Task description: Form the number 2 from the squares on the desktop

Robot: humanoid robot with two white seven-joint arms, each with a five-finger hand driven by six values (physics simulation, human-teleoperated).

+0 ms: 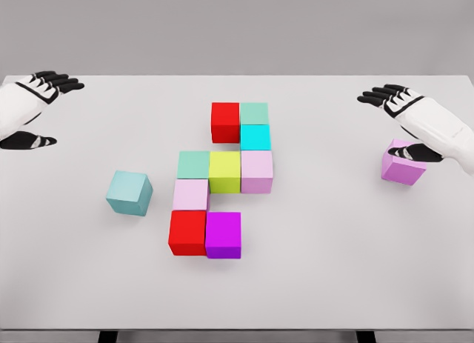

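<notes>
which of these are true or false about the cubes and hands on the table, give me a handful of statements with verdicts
1. The teal cube sits apart from the cluster, to its left. True.
2. The left hand grasps a cube. False: it is open and holds nothing.
3. The yellow-green cube lies between a mint cube and a pale pink cube. True.
4. The cluster holds three red cubes. False: two, the upper red cube and the lower red cube.
5. The violet cube lies beside the right hand, far from the cluster. True.
</notes>
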